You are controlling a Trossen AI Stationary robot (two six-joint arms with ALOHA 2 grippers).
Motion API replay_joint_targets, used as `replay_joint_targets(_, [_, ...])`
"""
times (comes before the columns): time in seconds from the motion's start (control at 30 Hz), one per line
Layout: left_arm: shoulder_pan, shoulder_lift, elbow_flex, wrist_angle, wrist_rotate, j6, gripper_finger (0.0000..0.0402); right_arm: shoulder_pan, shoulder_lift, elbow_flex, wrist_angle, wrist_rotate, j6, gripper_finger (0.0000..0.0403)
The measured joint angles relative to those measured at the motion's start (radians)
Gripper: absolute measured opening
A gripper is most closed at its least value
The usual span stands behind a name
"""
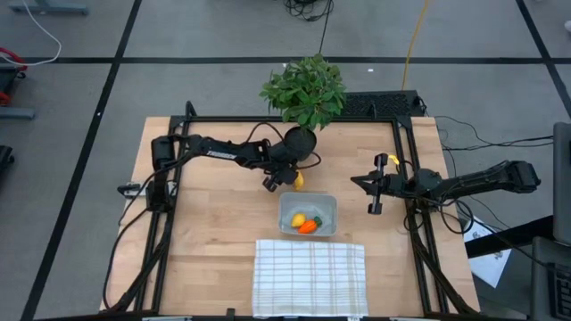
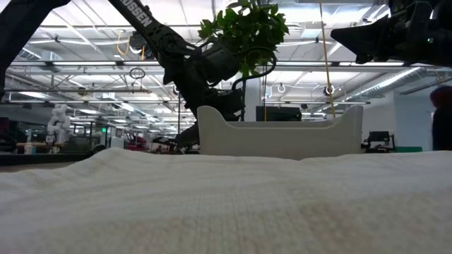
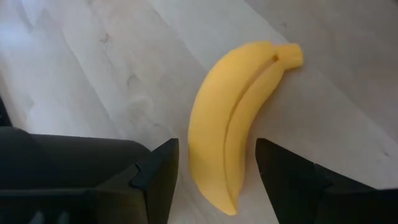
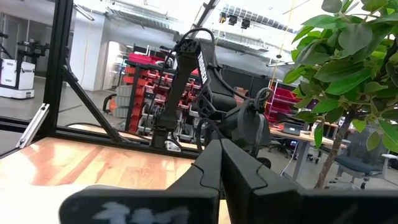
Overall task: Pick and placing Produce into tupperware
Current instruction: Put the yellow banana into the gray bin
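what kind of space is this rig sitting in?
Likely a robotics lab or industrial workshop, not a home. The low view shows a high open ceiling with strip lights; the right wrist view shows red storage racks and office chairs; the wooden table sits on grey floor tiles.

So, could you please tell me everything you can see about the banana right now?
The banana is a smooth, matte yellow toy that looks like plastic, curved, with a lengthwise ridge and a stubby stem end. It lies flat on the light wooden table, outside the tupperware, close to the potted plant. The left gripper is open, one dark finger on each side of the banana's lower end; whether they touch it is unclear.
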Motion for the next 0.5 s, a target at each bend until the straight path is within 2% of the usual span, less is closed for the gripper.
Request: replay_joint_targets(0.5, [0.009,0.046,0.002,0.027,0.043,0.036,0.0218,0.001,0.001,0.000,-0.001,0.000,0.005,0.0000])
